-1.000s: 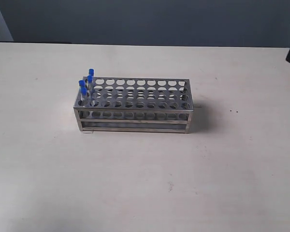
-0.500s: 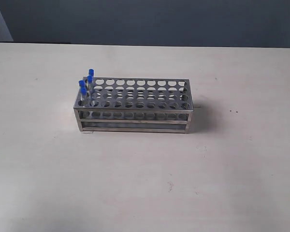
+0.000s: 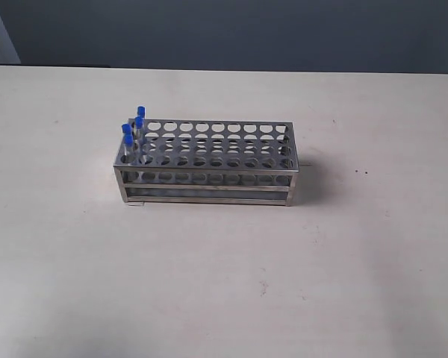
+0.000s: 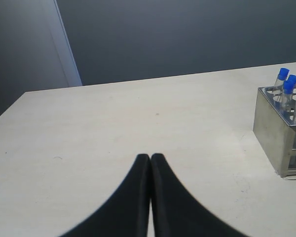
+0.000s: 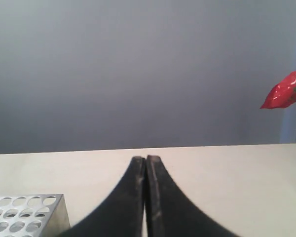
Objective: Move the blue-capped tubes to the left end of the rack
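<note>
A pale cream bench (image 3: 224,283) runs back to a dark grey-blue wall. The left end effector (image 4: 150,157) has its 2 black tapered fingers (image 4: 130,197) pressed tip to tip, clenched on nothing. It hangs over bare bench, well apart from the rectangular shiny metal test-tube rack (image 4: 270,129). The right end effector (image 5: 145,159) is likewise clenched and empty, with only a corner of the rack showing below it. Neither arm appears in the exterior view. Further out, the rack sits near the middle of the bench. The 4 thin clear blue-capped tubes (image 3: 138,121) stand upright in the holes at its left end, and every other hole is empty. By that layout the task looks finished, with nothing left to move. A small red pepper-shaped object (image 5: 282,91) shows against the wall.
</note>
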`<state>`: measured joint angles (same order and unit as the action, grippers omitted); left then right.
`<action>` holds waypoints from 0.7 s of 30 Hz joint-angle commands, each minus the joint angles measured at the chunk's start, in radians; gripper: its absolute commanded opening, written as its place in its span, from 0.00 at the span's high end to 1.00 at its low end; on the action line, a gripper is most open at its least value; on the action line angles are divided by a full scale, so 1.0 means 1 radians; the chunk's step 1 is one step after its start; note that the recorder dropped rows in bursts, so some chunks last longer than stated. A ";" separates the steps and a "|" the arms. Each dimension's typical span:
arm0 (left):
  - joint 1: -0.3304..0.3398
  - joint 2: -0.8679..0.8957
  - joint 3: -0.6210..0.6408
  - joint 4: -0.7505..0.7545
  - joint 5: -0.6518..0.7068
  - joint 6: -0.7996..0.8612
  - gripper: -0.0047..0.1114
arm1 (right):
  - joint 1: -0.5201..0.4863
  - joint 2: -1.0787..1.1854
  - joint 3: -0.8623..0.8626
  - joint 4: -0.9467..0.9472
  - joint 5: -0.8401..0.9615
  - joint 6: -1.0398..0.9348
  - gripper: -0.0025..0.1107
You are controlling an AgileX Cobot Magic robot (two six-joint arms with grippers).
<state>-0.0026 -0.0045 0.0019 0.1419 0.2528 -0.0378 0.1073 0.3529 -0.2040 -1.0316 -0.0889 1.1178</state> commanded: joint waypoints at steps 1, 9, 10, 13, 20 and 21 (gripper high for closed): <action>-0.007 0.004 -0.002 0.020 -0.014 -0.003 0.96 | -0.007 -0.062 0.049 0.395 0.124 -0.308 0.98; -0.007 0.004 -0.002 0.020 -0.014 -0.003 0.96 | -0.007 -0.084 0.049 0.721 0.217 -0.775 0.98; -0.007 0.004 -0.002 0.020 -0.014 -0.003 0.96 | -0.007 -0.095 0.054 0.735 0.227 -0.799 0.98; -0.007 0.004 -0.002 0.020 -0.014 -0.003 0.96 | -0.009 -0.134 0.089 0.858 0.254 -0.953 0.98; -0.007 0.004 -0.002 0.020 -0.014 -0.003 0.96 | -0.009 -0.192 0.131 0.936 0.310 -1.042 0.98; -0.007 0.004 -0.002 0.020 -0.014 -0.003 0.96 | -0.009 -0.192 0.131 0.944 0.323 -1.056 0.98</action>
<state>-0.0026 -0.0045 0.0019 0.1631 0.2528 -0.0378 0.1035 0.1689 -0.0781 -0.1010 0.2076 0.0997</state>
